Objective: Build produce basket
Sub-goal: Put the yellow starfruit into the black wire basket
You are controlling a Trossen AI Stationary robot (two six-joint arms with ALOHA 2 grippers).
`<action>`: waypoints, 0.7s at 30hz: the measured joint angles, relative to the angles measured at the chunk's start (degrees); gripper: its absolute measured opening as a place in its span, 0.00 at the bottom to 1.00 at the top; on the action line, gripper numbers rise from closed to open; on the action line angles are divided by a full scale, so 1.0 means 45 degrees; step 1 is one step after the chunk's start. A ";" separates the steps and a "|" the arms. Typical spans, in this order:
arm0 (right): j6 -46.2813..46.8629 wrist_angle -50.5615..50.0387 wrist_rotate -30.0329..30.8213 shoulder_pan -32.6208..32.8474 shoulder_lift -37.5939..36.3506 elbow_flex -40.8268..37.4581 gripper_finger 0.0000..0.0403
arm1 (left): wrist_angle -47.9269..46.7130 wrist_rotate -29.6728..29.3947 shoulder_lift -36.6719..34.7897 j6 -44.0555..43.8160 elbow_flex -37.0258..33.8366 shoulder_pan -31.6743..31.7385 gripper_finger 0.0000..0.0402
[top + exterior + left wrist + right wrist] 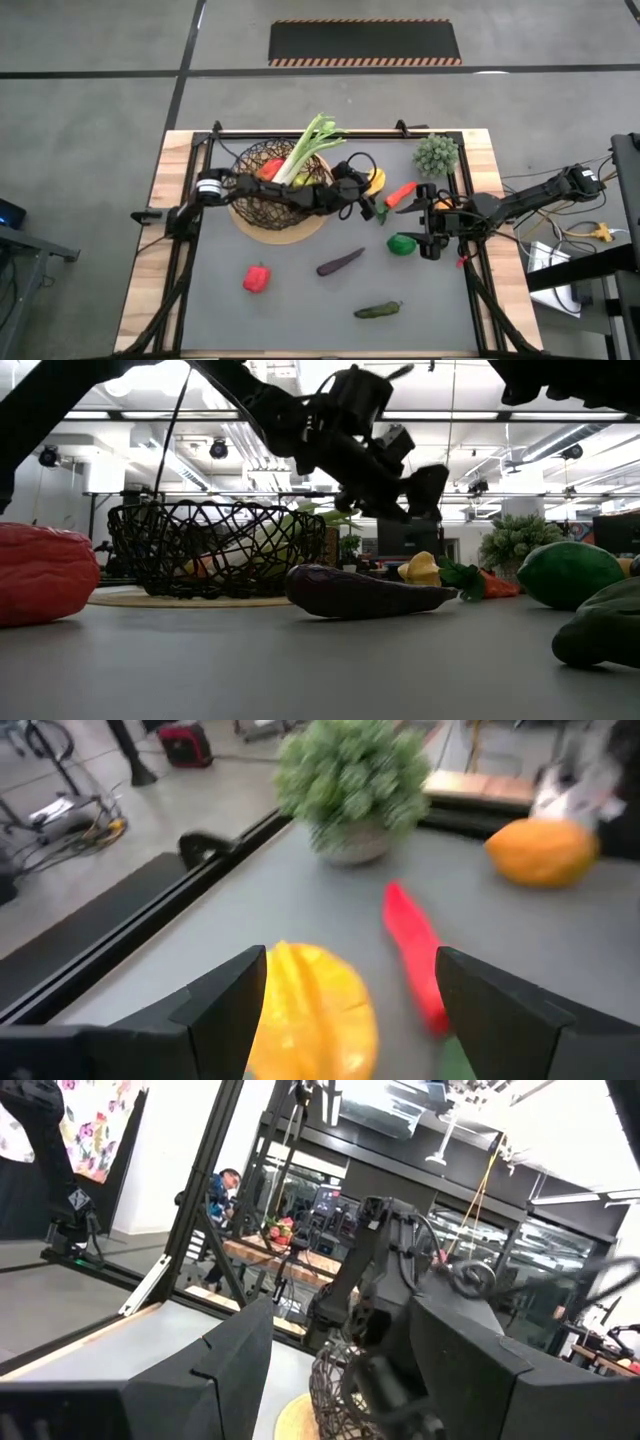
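The dark wire basket (262, 195) stands on its tan base disc at the table's far left. A white-green leek (308, 150) leans out over its far rim, with other produce inside. My left arm reaches over the basket. Its gripper (345, 1010) is open and hangs just above a yellow ridged piece (312, 1012), one finger on either side of it. In the low view this gripper (405, 495) is clear of the yellow piece (420, 568). A long orange-red carrot (415, 960) lies just beyond. My right gripper (428, 232) waits open at the right, next to a green lime (402, 243).
A purple eggplant (340, 262), a red pepper (256, 278) and a dark cucumber (378, 310) lie on the near half of the grey mat. A spiky grey-green plant (437, 153) stands at the far right corner. An orange piece (540, 850) lies by the right arm.
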 joint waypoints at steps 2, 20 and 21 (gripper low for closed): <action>-0.0018 0.0000 0.0000 0.0000 0.0000 0.0000 0.55 | -0.0076 -0.0009 0.0028 -0.0017 -0.0005 0.0042 0.68; -0.0223 -0.0065 0.0695 -0.0005 0.0005 0.0000 0.55 | 0.0228 -0.0202 0.1092 -0.0343 0.0340 0.0156 0.68; -0.0225 -0.0068 0.0691 -0.0005 0.0005 0.0000 0.55 | 0.0235 -0.0223 0.1092 -0.0343 0.0359 0.0217 0.68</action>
